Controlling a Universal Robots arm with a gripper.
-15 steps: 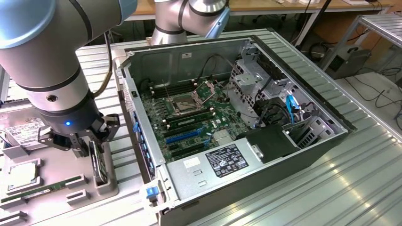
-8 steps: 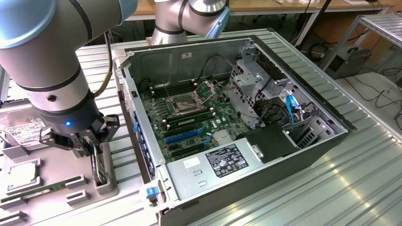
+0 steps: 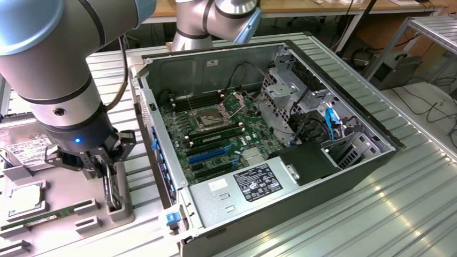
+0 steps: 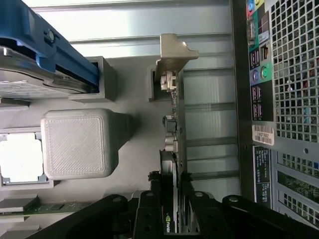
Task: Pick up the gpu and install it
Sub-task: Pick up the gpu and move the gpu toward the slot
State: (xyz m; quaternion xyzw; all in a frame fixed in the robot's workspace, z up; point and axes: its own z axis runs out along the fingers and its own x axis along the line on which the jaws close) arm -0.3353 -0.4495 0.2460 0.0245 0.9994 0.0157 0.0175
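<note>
**Now: gripper (image 3: 108,178) clenched on the gpu (image 4: 174,124)**

Fingers (image 4: 151,201) press both faces of the card as it stands on edge in the grey holder tray (image 3: 126,212) (memory stick (image 3: 50,214) lying alongside), just beside the computer case (image 3: 300,194), motherboard (image 3: 214,136) showing inside.

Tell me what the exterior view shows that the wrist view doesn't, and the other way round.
Exterior view: the motherboard inside the open case, the power supply and the arm. Wrist view: the case's rear ports and a silver bracket close up. Both: the hand straddling the upright gpu in its grey holder, with the green memory stick nearby.
</note>
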